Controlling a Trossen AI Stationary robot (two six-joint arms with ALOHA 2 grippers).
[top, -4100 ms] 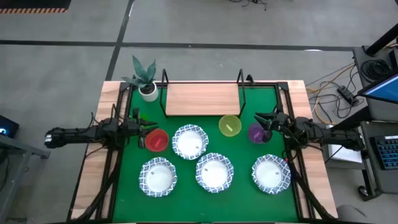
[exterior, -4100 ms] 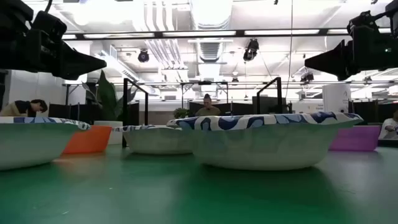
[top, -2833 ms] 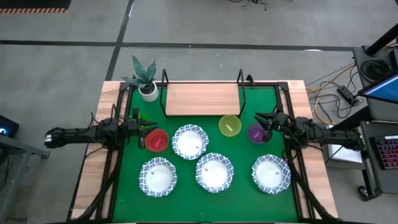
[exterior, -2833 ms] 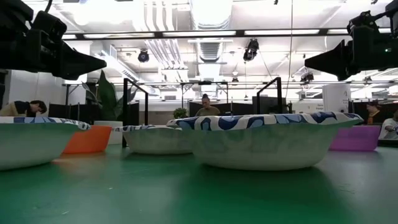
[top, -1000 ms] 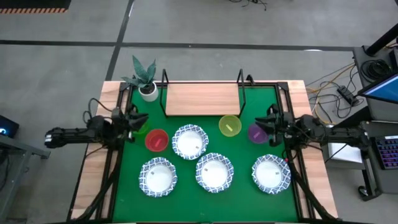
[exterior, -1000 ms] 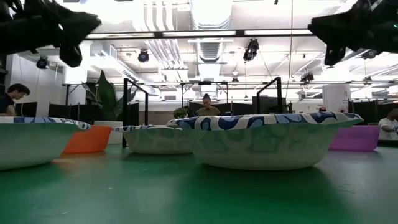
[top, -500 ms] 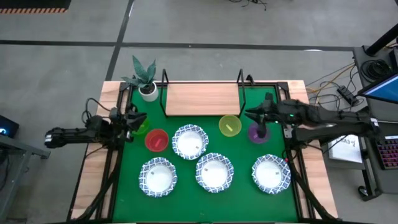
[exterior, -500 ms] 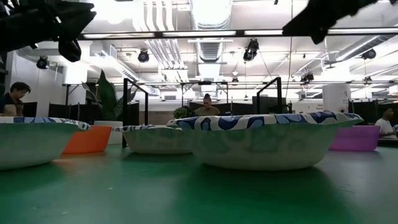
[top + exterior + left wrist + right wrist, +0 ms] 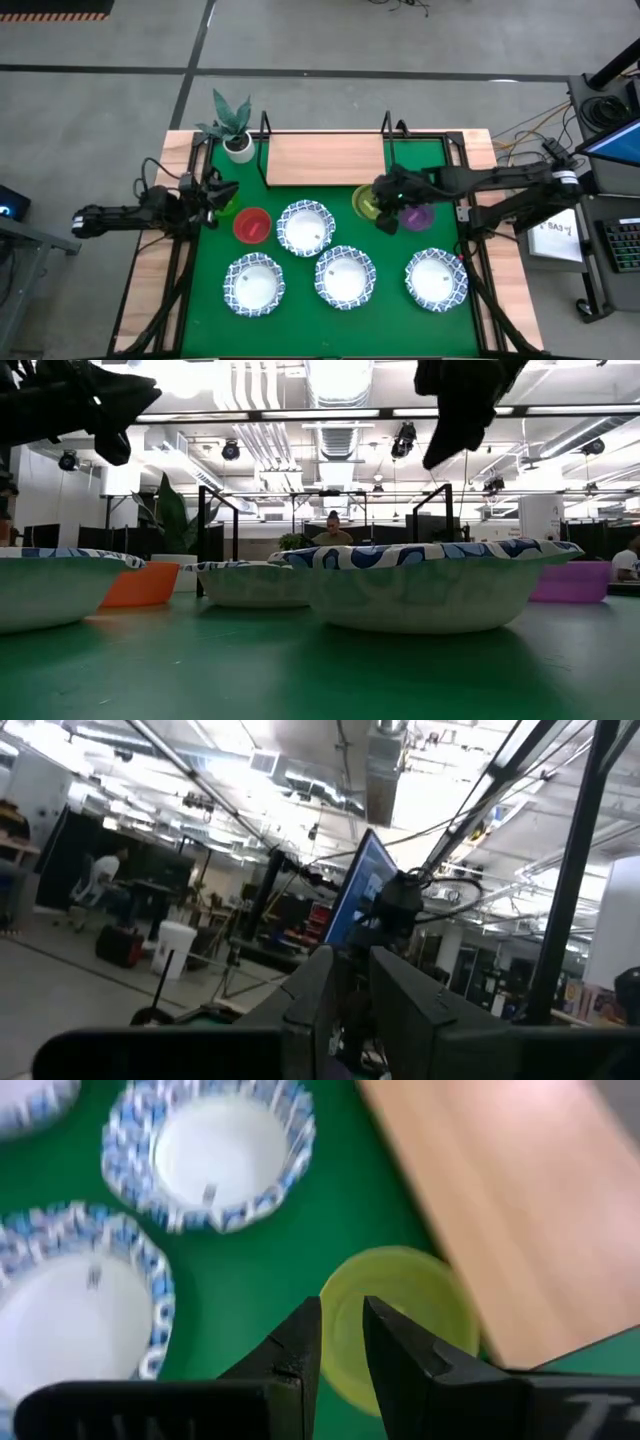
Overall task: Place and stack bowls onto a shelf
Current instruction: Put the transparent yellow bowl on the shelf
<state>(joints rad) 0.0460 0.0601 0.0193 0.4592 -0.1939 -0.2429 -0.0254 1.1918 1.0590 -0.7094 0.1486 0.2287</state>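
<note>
Four white bowls with blue rims sit on the green mat: one (image 9: 305, 228) in the middle and three in the near row (image 9: 253, 284), (image 9: 345, 277), (image 9: 437, 279). Behind them stand a red bowl (image 9: 250, 224), a yellow-green bowl (image 9: 368, 202) and a purple bowl (image 9: 417, 216). The wooden shelf (image 9: 325, 160) stands bare at the far edge. My right gripper (image 9: 383, 212) hangs shut above the yellow-green bowl (image 9: 405, 1320), pointing down, with only a narrow slit between its fingers (image 9: 340, 1315). My left gripper (image 9: 222, 192) waits shut at the mat's left side, raised.
A small white plant pot (image 9: 238, 147) stands left of the shelf. The shelf's black frame posts (image 9: 388, 125) rise at its far corners. The purple bowl lies close beside my right arm. Black rails run along both table sides. People show in the room behind.
My right gripper has swung from beside the purple bowl toward the left and has tipped downward; it now hangs over the yellow-green bowl. The bowls have not moved.
</note>
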